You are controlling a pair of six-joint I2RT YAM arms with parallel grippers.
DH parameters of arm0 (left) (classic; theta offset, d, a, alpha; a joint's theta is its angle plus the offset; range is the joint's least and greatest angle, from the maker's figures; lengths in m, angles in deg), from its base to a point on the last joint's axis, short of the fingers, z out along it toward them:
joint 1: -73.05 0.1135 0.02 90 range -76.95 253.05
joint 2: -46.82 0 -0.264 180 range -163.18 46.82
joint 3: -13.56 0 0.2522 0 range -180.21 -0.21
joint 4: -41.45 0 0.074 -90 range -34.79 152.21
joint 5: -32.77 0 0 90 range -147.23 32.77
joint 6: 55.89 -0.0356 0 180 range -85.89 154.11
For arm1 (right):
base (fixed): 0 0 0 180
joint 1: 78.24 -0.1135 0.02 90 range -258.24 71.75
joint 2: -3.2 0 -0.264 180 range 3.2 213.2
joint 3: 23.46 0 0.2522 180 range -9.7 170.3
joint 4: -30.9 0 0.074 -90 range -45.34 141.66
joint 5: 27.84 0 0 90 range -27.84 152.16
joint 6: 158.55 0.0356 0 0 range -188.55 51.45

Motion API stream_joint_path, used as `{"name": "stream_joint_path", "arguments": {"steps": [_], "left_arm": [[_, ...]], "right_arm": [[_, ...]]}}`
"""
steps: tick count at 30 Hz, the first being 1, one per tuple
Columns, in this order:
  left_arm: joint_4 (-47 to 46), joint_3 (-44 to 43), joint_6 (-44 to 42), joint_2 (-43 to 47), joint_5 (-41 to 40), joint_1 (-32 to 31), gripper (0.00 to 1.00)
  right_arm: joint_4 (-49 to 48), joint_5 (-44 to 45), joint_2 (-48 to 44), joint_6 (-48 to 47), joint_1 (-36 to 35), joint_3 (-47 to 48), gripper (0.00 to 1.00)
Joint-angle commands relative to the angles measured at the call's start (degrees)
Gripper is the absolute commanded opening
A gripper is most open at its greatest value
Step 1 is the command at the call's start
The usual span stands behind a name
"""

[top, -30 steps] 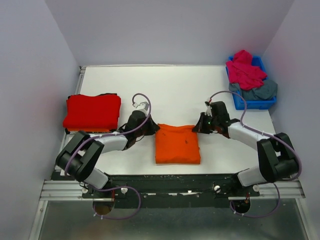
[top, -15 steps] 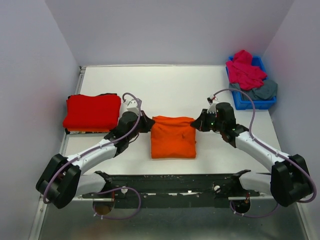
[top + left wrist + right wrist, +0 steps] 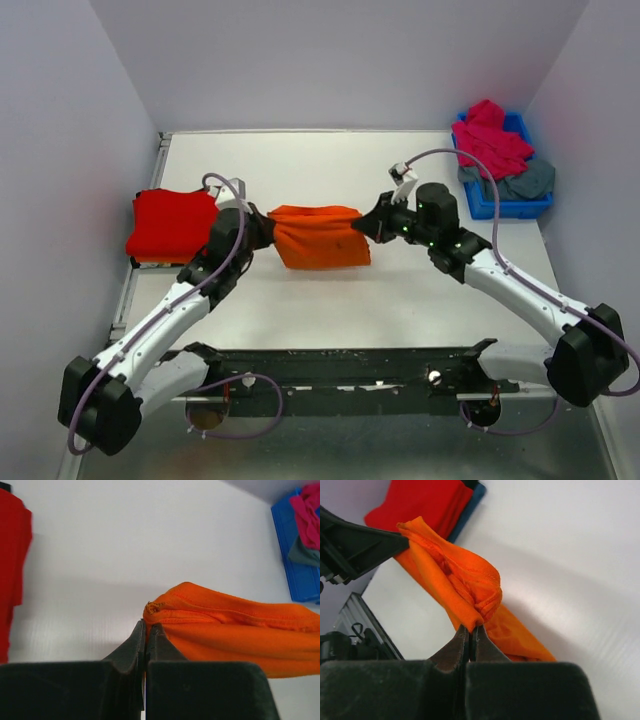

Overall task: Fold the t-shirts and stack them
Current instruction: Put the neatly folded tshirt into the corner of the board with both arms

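Observation:
The folded orange t-shirt (image 3: pixel 318 236) hangs in the air between my two grippers, above the table's middle-left. My left gripper (image 3: pixel 262 228) is shut on its left end (image 3: pixel 165 611). My right gripper (image 3: pixel 372 226) is shut on its right end (image 3: pixel 470 592). A folded red t-shirt (image 3: pixel 172 222) lies at the table's left edge, also in the left wrist view (image 3: pixel 11 570) and the right wrist view (image 3: pixel 422 502). A magenta-pink t-shirt (image 3: pixel 488 140) and a slate grey-blue one (image 3: pixel 520 180) lie crumpled in the bin.
A small blue plastic bin (image 3: pixel 500 205) stands at the back right, also in the left wrist view (image 3: pixel 295 570). A dark folded cloth (image 3: pixel 470 505) lies under the red t-shirt. The white table (image 3: pixel 330 165) ends at a metal rail in front.
Both grippers have lifted the orange t-shirt off the table and carried it back and left toward the red t-shirt. It now sags between them instead of lying flat.

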Motion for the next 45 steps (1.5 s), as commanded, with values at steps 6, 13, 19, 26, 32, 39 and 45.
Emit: {"name": "stream_joint_path", "arguments": {"steps": [6, 13, 19, 26, 32, 39, 45], "left_arm": [[25.04, -17.52, -1.13, 6.63, -24.72, 9.51, 0.00], [33.57, -29.39, -6.05, 0.84, -35.37, 19.88, 0.00], [33.41, -33.97, -13.60, -1.37, -40.12, 28.32, 0.00], [30.60, -31.35, -13.62, 1.26, -26.18, 34.31, 0.00], [30.15, -29.23, -8.96, 0.84, -8.33, 34.22, 0.00], [31.12, -22.92, -3.78, 0.82, -1.54, 26.17, 0.00], [28.84, -14.83, 1.93, 0.04, -2.77, 12.01, 0.00]], "right_arm": [[-2.81, 2.38, 10.49, 0.01, -9.83, 19.31, 0.01], [-2.72, 3.00, 23.41, 1.23, -16.96, 35.74, 0.01], [0.00, 2.03, 35.71, 2.81, -20.56, 50.95, 0.01], [5.98, 3.96, 40.75, 2.39, -21.89, 59.86, 0.01], [8.88, 7.39, 33.98, 1.85, -20.92, 51.87, 0.01], [10.64, 5.28, 22.65, 7.12, -17.93, 30.79, 0.01], [10.99, 4.67, 14.91, 10.81, -16.88, 13.64, 0.01]]}}
